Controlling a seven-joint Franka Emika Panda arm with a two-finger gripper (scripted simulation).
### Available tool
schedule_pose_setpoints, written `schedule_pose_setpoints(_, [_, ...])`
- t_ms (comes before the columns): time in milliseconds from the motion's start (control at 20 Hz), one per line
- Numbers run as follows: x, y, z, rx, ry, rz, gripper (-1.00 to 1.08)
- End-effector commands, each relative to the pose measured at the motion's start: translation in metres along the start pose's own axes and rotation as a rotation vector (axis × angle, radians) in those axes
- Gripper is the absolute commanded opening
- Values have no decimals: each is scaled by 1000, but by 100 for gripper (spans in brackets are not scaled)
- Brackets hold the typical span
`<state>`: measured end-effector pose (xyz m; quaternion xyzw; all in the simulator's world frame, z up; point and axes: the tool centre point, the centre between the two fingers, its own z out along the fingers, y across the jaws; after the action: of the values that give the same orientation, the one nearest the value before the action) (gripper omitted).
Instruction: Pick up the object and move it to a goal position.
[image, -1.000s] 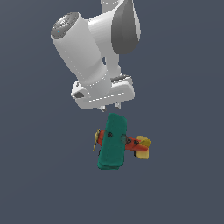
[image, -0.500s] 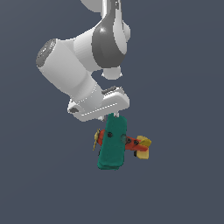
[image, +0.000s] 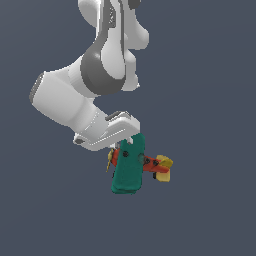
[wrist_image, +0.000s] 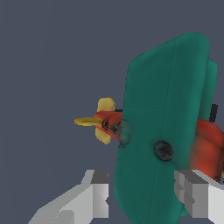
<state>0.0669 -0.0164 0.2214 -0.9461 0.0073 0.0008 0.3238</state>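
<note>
In the wrist view the gripper (wrist_image: 142, 199) is sitting nearest, its two fingers (wrist_image: 94, 197) standing on either side of the teal wings of the plane (wrist_image: 164, 127) but not yet clamping them. Past the wings, the plane's yellow tail is pointing toward nine o'clock and its red body is showing at three. In the exterior view the arm (image: 95, 85) is reaching down from twelve o'clock to the plane (image: 131, 167), its yellow tail poking toward three o'clock.
</note>
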Motion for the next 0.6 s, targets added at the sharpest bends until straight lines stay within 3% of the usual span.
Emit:
schedule_pose_setpoints(0, [7, 5, 3, 43, 13, -3, 28])
schedule_pose_setpoints(550, [33, 28, 10, 211, 81, -19, 28])
